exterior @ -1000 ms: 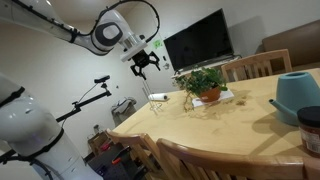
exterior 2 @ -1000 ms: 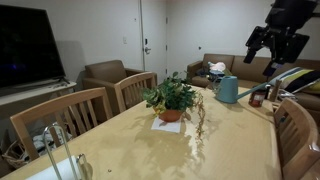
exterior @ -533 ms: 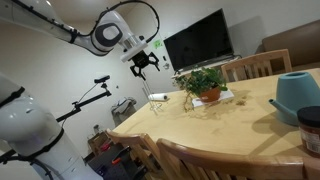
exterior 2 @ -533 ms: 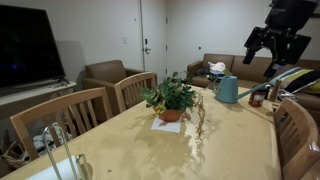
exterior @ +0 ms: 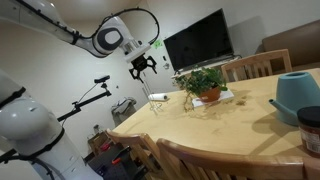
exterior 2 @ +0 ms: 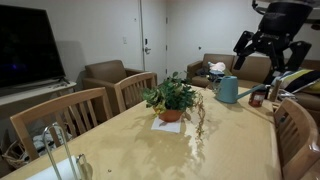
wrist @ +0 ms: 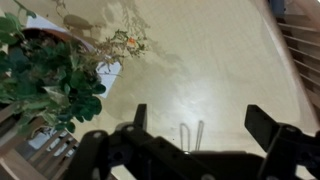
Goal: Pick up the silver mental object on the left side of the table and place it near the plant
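Note:
The silver metal object (exterior: 157,97), a thin bent-wire stand, sits upright at the far end of the wooden table (exterior: 240,125). It also shows in an exterior view (exterior 2: 56,146) and as two wire loops in the wrist view (wrist: 190,134). The potted plant (exterior: 205,84) stands on a white mat mid-table, seen in both exterior views (exterior 2: 171,98) and in the wrist view (wrist: 45,75). My gripper (exterior: 142,65) is open and empty, hanging well above the table to one side of the silver object. It is also in an exterior view (exterior 2: 261,55) and the wrist view (wrist: 198,114).
A teal watering can (exterior: 297,93) (exterior 2: 228,90) and a lidded jar (exterior: 311,128) stand at the other end of the table. Wooden chairs (exterior 2: 62,113) line the table sides. A TV (exterior: 198,42) is against the wall.
My gripper has shifted a little sideways and down, still open and empty. Nothing on the table has moved.

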Robot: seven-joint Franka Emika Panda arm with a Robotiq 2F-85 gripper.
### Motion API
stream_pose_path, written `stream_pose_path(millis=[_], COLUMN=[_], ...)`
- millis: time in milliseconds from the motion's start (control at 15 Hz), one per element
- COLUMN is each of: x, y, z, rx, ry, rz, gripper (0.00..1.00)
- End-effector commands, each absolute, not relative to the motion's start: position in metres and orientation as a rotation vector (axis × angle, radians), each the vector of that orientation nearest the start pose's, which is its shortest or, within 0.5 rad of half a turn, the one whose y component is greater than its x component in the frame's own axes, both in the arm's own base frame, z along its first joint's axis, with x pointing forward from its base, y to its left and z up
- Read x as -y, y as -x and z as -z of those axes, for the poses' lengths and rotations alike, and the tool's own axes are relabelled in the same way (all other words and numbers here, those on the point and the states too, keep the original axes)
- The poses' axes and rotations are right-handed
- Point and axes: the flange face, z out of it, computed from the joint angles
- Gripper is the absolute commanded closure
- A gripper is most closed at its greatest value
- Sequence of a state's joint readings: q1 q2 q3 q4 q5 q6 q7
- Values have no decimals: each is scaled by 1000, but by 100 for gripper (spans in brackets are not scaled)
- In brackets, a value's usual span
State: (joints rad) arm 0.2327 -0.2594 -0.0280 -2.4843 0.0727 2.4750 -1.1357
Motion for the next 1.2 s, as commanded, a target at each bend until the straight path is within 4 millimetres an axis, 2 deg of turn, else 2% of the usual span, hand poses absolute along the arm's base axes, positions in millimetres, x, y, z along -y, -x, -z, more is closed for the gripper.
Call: stream_pose_path(millis=[0,333,533,733,933,1000,1133], x=[-128,-174,-196,-209,-214,-210,-213], y=[-468,-481,-495,-515,-536,-516,-528], z=[-410,-415,-419,-415,-397,-404,-392], rx=[2155,2499,2670,2713,2685,2691,2688], ry=[2332,2019,1827,1732,1682,1740,1714], rz=[427,424,476,529,469,475,462], gripper=[0,0,0,0,0,0,0])
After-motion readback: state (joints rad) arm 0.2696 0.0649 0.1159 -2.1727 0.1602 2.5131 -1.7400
